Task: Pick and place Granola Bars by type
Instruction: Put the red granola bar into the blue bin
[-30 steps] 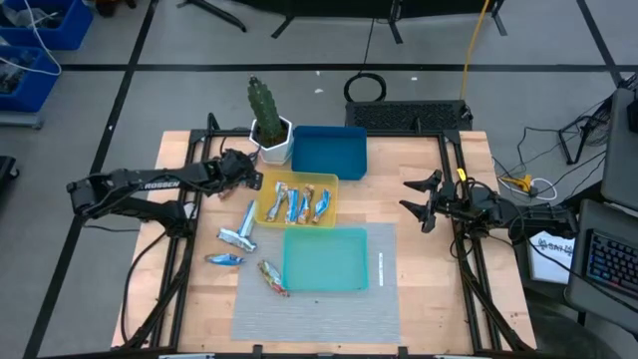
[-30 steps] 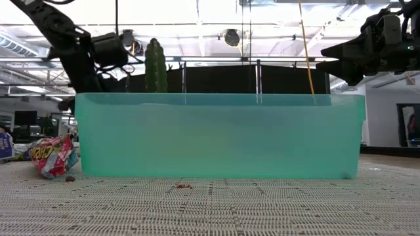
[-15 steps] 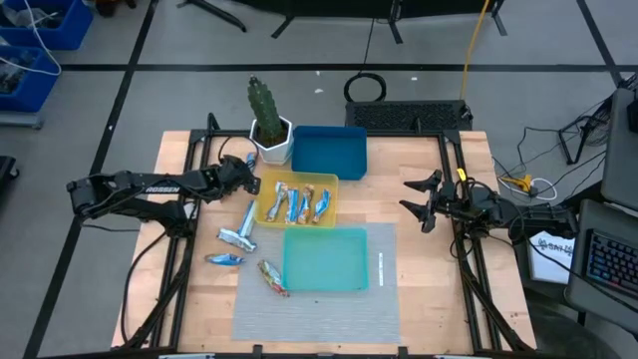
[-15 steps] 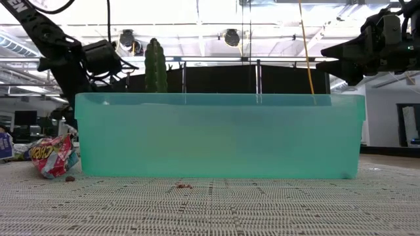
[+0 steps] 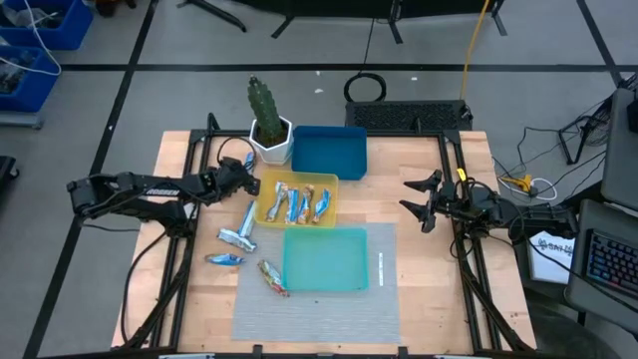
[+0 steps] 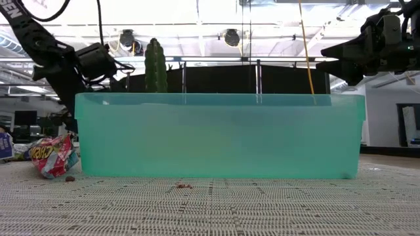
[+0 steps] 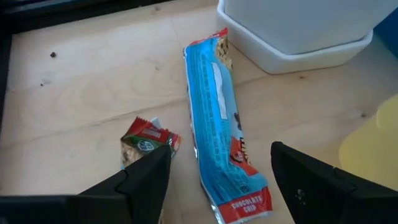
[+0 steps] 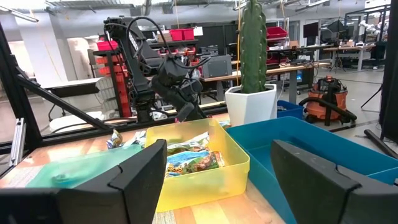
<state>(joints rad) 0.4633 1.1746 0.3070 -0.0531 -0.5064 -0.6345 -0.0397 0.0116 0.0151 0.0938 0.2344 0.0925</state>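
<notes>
A wooden table seen from above holds three trays set close together, with the yellow tray in the middle serving as the landmark. Inside the yellow tray lie several granola bars in blue and tan wrappers. Behind it, touching its far edge, sits a dark blue tray; in front of it sits a teal tray on a grey mesh mat. A white pot with a cactus stands just beside the yellow tray's far left corner.

The left gripper hovers low just left of the yellow tray, near the cactus pot. Its fingers are spread apart and hold nothing. Between them on the wood, as the left wrist view shows, lies a blue-wrapped bar with a red end, and beside it a small red-wrapped piece.

More loose bars lie on the table to the left and front-left of the yellow tray, one of them, an orange-wrapped bar, touching the mat by the teal tray.

The right gripper waits well to the right of the yellow tray, fingers spread and empty.
</notes>
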